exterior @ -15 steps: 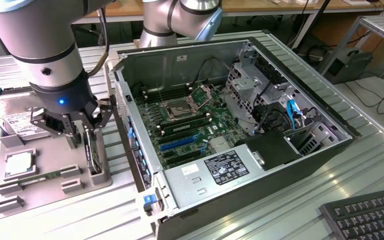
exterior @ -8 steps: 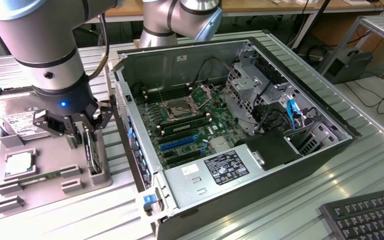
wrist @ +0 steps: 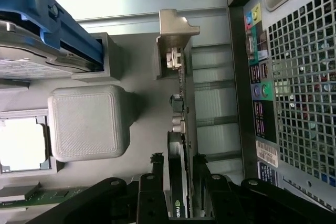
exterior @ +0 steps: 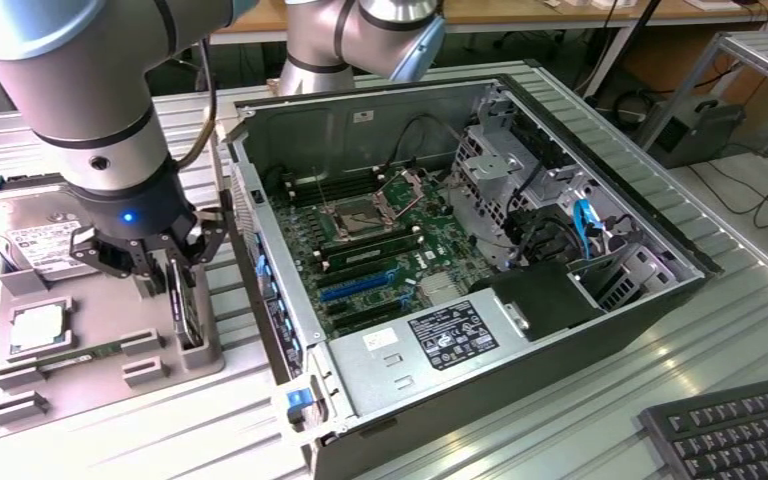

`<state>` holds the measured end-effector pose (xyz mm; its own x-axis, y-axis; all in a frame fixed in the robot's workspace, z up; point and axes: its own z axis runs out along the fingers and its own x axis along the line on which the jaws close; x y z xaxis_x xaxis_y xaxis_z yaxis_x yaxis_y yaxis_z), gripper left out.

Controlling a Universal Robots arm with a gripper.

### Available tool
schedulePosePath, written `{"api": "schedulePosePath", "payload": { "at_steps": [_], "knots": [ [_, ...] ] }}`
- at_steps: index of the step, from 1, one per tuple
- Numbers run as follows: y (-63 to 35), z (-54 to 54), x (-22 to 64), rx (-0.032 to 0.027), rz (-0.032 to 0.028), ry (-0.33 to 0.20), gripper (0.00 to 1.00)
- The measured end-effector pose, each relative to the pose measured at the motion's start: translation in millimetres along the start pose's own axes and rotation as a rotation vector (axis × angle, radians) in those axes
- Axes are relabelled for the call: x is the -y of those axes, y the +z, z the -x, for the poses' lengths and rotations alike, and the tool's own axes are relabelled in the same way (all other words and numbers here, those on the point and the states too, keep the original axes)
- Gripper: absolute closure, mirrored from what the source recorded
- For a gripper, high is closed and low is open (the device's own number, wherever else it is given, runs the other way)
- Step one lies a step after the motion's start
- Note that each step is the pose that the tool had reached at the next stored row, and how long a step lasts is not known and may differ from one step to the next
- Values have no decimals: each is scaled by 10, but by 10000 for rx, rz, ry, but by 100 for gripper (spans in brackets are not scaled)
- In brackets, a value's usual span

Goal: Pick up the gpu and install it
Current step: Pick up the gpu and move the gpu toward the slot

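The gpu [exterior: 188, 312] stands on edge in a slot of the grey tray [exterior: 104, 385], at the exterior view's left beside the open computer case [exterior: 491, 330]. In the wrist view the gpu [wrist: 179, 124] shows edge-on, a thin dark card with its pale metal bracket [wrist: 175, 35] at the far end. My gripper [exterior: 171, 270] is lowered over the card. It is open, with one black finger [wrist: 156, 182] on each side of the card's edge and the gripper [wrist: 178, 160] straddling it. I see narrow gaps between fingers and card. The card rests in the tray.
On the tray lie a silver hard drive [exterior: 37, 238], a square processor chip [exterior: 37, 328] and a memory stick [exterior: 84, 355]. The motherboard's blue slots [exterior: 357, 287] lie inside the case. The case's rear port panel [wrist: 261, 77] is close beside the gripper. A keyboard [exterior: 744, 430] sits at the exterior view's right.
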<state>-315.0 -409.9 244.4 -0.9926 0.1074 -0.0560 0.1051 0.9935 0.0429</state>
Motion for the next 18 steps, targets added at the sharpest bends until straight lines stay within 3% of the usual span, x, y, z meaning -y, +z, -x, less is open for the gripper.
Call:
{"api": "schedulePosePath", "payload": {
  "at_steps": [2, 9, 13, 18],
  "knots": [
    [13, -8, 1, 28, 6, 11, 64],
    [28, -15, 10, 39, 7, 46, 64],
    [34, -15, 10, 34, 50, 49, 64],
    [34, -15, 11, 33, 52, 49, 73]
  ]
}}
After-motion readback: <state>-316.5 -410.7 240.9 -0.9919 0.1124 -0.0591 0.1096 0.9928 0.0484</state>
